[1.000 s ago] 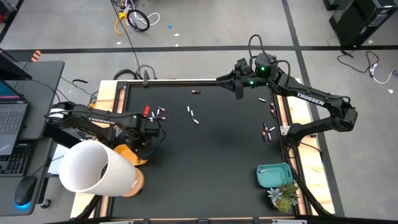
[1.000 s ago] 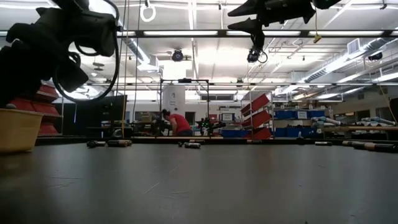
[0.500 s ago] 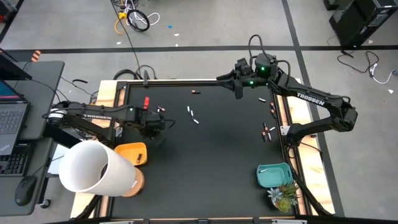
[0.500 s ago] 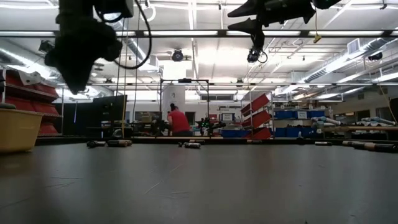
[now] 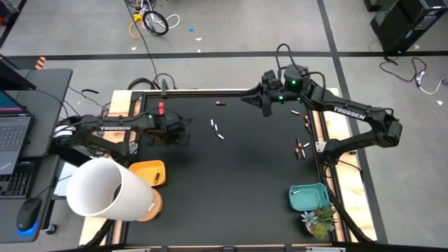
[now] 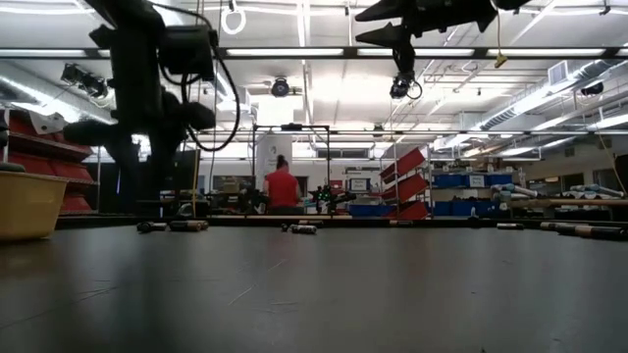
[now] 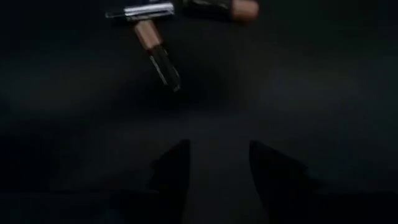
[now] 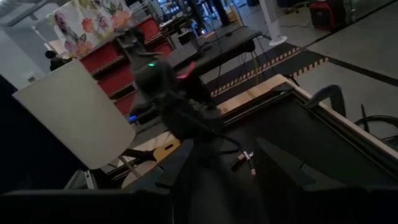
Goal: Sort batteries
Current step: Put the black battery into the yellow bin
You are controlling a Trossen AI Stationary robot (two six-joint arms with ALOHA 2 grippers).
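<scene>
Three batteries lie close together in the left wrist view: a dark one with a copper end (image 7: pixel 158 56), a silver one (image 7: pixel 140 11) and another dark one with a copper end (image 7: pixel 217 7). My left gripper (image 7: pixel 217 163) is open and empty just short of them, over the mat's far left part (image 5: pixel 180 133). More batteries lie on the mat: three white ones (image 5: pixel 217 130), one near the far edge (image 5: pixel 219 103) and several by the right edge (image 5: pixel 301 145). My right gripper (image 5: pixel 264 99) is open and empty, held high over the far right part (image 8: pixel 224 165).
An orange bin (image 5: pixel 148 172) stands at the mat's left edge, and shows in the low view (image 6: pixel 27 204). A large white cylinder (image 5: pixel 108 189) stands beside it. A teal bin (image 5: pixel 308 197) and a small plant (image 5: pixel 318 220) are at the near right. A person stands in the room behind (image 6: pixel 283 188).
My left gripper has gone from beside the orange bin toward the table's far edge and a little toward the right, to the group of batteries at the far left. The batteries have stayed where they were.
</scene>
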